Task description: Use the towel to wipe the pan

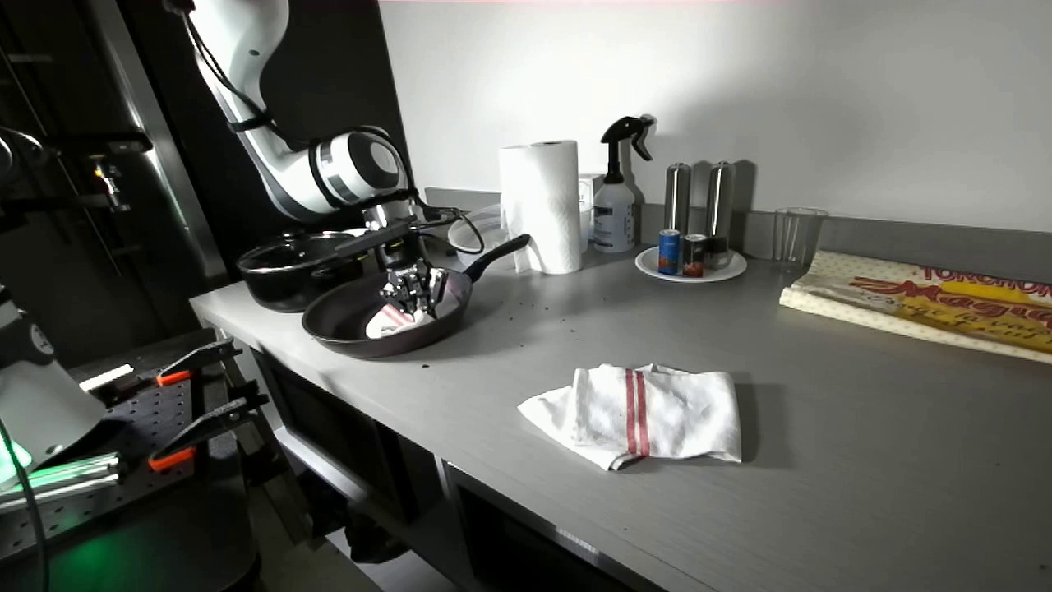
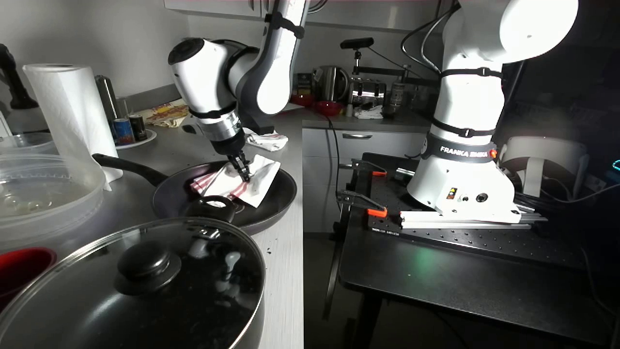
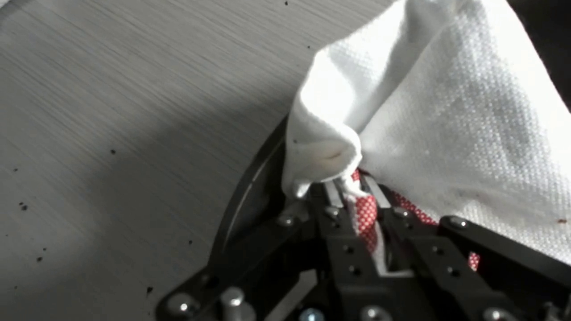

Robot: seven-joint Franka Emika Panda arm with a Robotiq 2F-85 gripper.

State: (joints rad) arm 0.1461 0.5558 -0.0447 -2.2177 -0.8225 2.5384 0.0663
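Observation:
A black frying pan (image 1: pixel 337 321) stands on the grey counter near its front edge, and it shows in an exterior view (image 2: pixel 286 194) with its handle (image 2: pixel 128 165) toward the paper roll. My gripper (image 1: pixel 423 308) points down inside the pan and is shut on a white towel with red stripes (image 1: pixel 385 322). In the wrist view a fold of the towel (image 3: pixel 468 111) is pinched between the fingertips (image 3: pixel 354 191), and the pan's rim shows at the left. The towel (image 2: pixel 261 182) lies bunched over the pan's inside and hides part of its bottom.
A lidded black pot (image 2: pixel 145 271) stands close beside the pan. A paper roll (image 1: pixel 540 205) and a clear plastic tub (image 2: pixel 53 198) are near the handle. A second striped towel (image 1: pixel 657 415) lies on the counter. A spray bottle (image 1: pixel 614 214) and a white plate (image 1: pixel 649 267) stand behind.

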